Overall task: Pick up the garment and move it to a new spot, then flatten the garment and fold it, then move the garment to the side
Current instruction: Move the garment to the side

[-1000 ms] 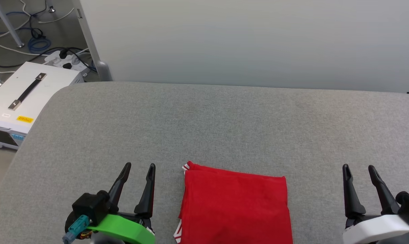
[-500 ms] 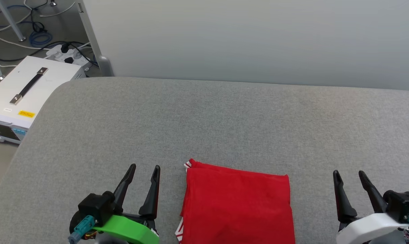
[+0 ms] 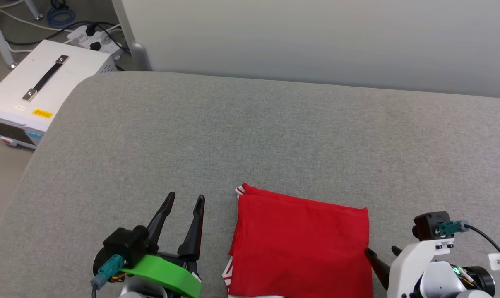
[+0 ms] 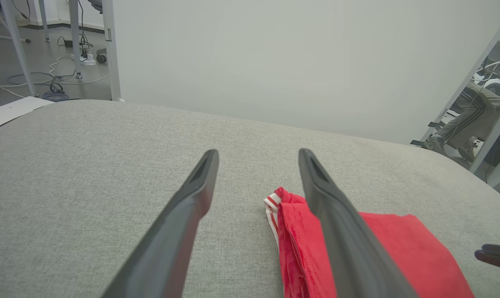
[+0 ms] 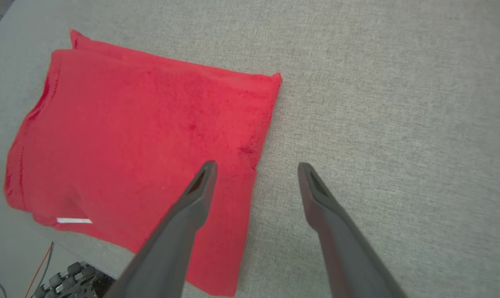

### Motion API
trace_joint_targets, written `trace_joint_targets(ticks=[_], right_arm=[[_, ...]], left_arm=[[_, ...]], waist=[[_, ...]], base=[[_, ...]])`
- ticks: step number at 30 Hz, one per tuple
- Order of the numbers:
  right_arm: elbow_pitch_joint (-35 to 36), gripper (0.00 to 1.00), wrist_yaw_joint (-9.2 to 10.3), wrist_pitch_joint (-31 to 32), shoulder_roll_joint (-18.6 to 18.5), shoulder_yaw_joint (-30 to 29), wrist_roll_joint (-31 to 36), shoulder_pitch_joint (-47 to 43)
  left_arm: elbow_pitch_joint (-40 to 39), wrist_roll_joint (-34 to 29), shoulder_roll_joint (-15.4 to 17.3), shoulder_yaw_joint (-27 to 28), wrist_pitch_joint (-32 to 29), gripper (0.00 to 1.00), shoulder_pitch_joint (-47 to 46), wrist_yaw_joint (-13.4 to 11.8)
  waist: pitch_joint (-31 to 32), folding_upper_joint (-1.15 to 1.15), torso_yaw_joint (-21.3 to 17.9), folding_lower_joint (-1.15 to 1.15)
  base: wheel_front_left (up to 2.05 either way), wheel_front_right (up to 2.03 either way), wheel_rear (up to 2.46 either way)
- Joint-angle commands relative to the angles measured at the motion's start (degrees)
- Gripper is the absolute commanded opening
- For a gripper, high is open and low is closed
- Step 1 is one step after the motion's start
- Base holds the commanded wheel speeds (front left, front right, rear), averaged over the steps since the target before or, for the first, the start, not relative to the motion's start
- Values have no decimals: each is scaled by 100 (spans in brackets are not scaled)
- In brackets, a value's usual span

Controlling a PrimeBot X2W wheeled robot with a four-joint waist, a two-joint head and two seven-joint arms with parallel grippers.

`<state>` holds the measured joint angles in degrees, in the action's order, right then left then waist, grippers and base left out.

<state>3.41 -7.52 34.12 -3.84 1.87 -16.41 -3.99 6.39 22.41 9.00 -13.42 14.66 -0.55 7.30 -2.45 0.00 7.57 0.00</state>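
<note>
With both jaws wide and empty, I judge the folded shirt (image 3: 299, 240) soft and limp, best pinched at the edge between my right jaws.

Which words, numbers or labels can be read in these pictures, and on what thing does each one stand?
"2", followed by a blurred sign: on the white tag that hangs from the black cable.
Yellow label on the white box: print too small to read.
Small white sticker on the same box: too small to read.
The garment lies folded and shows no lettering.
</note>
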Motion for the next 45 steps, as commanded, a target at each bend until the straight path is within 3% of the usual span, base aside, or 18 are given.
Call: trace_joint_targets(ticks=[1, 8, 20, 21, 23, 30, 34, 37, 38, 45], right_arm=[[-97, 100, 3, 362, 28, -12, -52, 153], [-495, 100, 3, 1224, 82, -95, -41, 581], [-1353, 100, 3, 1612, 95, 109, -212, 681], [-1410, 92, 3, 1609, 95, 159, -226, 668], [-1472, 2, 3, 1565, 95, 219, -244, 663], [-1365, 0, 3, 1155, 95, 327, 22, 799], [-1118, 0, 3, 950, -166, 584, 151, 901], [-878, 0, 3, 889, -587, 890, 232, 1004], [-728, 0, 3, 907, -915, 1098, 282, 1104], [-296, 0, 3, 1142, -2120, 1692, 215, 1499]], left_arm=[[1, 43, 0, -30, 34, 100, -168, 18], [-16, 85, 3, -94, 34, 100, -312, 18], [-36, 14, 28, -167, 34, 100, -471, 18], [-30, 15, 29, -167, 34, 100, -468, 18], [-16, 18, 28, -159, 34, 100, -457, 18], [39, 23, 52, -154, 34, 100, -423, 18], [42, 27, 67, -164, 34, 100, -392, 18], [30, 36, 97, -163, 34, 100, -350, 19], [19, 43, 120, -169, 34, 100, -329, 19], [-42, 58, 153, -296, 34, 100, -356, 19]], waist=[[-150, 0, 150, 0], [-349, 0, 411, 0], [-504, 0, 676, 0], [-502, 0, 676, 0], [-494, 0, 664, 0], [-393, 0, 484, 0], [-305, 0, 302, 0], [-253, 0, 97, 0], [-239, 0, -59, 0], [-324, 0, -622, 0]], base=[[0, 0, 0], [0, 0, 0], [0, 0, 0], [0, 0, 0], [0, 0, 0], [0, 0, 0], [0, 0, 0], [0, 0, 0], [0, 0, 0], [0, 0, 0]])
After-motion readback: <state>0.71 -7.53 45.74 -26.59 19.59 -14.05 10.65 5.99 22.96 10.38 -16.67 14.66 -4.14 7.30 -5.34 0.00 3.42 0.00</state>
